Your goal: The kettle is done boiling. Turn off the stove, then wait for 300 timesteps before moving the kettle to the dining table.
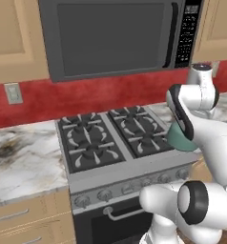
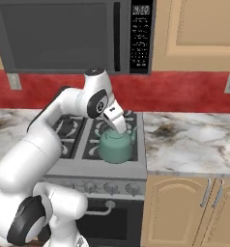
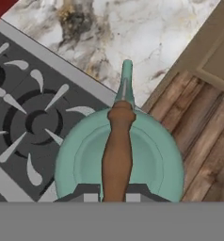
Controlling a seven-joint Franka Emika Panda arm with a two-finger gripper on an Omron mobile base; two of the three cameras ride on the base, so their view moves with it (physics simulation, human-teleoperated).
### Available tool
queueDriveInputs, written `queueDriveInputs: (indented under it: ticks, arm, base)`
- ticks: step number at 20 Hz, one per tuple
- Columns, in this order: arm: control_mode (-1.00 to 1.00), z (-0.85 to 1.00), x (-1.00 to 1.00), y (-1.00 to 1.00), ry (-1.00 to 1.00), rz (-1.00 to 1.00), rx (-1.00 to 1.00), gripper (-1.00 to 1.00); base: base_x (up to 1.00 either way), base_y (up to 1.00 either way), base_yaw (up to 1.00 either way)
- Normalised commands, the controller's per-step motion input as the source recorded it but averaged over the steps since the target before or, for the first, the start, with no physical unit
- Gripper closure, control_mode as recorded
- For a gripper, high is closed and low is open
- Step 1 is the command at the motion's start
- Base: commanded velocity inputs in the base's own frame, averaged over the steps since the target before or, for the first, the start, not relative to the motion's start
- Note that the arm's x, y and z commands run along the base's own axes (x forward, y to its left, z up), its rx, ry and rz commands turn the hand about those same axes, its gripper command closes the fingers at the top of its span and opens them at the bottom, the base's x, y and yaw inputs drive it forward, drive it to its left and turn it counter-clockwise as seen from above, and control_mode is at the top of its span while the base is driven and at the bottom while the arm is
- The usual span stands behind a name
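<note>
Teal-green, the kettle (image 2: pixel 116 147) is at the front right corner of the stove (image 1: pixel 91 143), over the edge of the front right grate. Whether it rests there or is already raised cannot be settled from these angles. The jaws (image 3: pixel 111 192) are closed tight on its brown handle (image 3: pixel 117 155), one tip on either side near the end opposite the spout, so the hold is off-centre.

Judgement: the carry to the dining table is the step in hand. Done well, it calls for a straight lift clear of the grate before any sideways travel, slow wrist motion to limit swing about the off-centre hold, and a level spout.

Surroundings: marble countertop (image 2: pixel 194 140) adjoins the stove on the kettle's side, with tan cabinet doors (image 2: pixel 177 212) under it and wood plank floor (image 3: pixel 198 141) below. A dark microwave (image 1: pixel 115 35) hangs above the stove against a red backsplash (image 2: pixel 184 91).
</note>
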Motion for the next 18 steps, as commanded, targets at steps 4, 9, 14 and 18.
queueDriveInputs:
  ticks: [4,9,14,18]
  arm:
    - [1.00,0.00,0.00,0.00,0.00,0.00,0.00,1.00]
    - [1.00,0.00,0.00,0.00,0.00,0.00,0.00,1.00]
    - [1.00,0.00,0.00,0.00,0.00,0.00,0.00,1.00]
    - [1.00,0.00,0.00,0.00,0.00,0.00,0.00,1.00]
  base:
    - [-0.20,0.00,-0.49]
    - [-0.05,0.00,-0.59]
    - [-0.05,-0.01,-0.64]
    - [-0.06,0.00,-0.66]
